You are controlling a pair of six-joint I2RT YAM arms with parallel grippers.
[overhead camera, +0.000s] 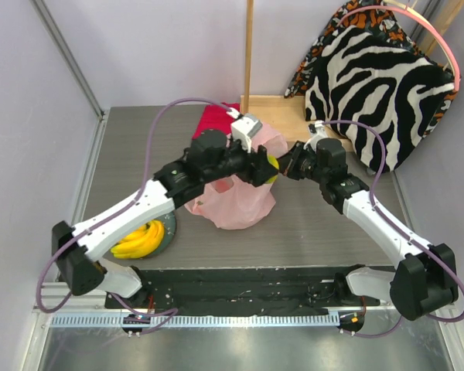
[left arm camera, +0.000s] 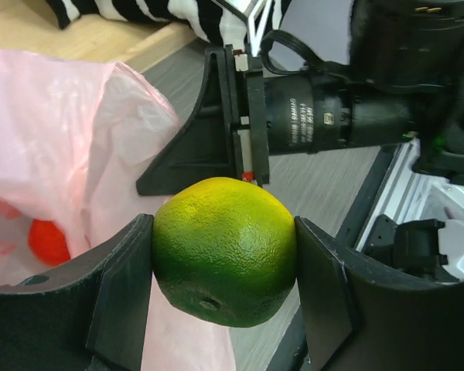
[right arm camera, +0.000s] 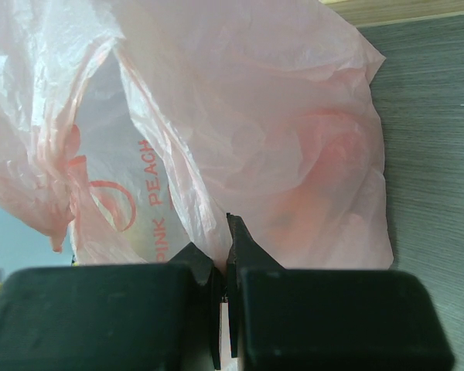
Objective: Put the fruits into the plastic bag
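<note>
At the lower left of the top view, the yellow bananas (overhead camera: 137, 241) lay on the grey plate (overhead camera: 170, 229), not yet in the bag. In the middle sat the pink plastic bag (overhead camera: 236, 202), with a red fruit (left arm camera: 48, 241) showing through its thin side. Just over the bag's right edge, the left gripper (left arm camera: 224, 263) was open only as wide as the green fruit (left arm camera: 224, 232) and squeezed it from both sides. To the right, the right gripper (right arm camera: 224, 309) was nearly closed, pinching a fold of the bag. The thin plastic looked slippery, so it might slide out of that pinch. Then the mouth could flop shut, and the green fruit could land outside and roll away
</note>
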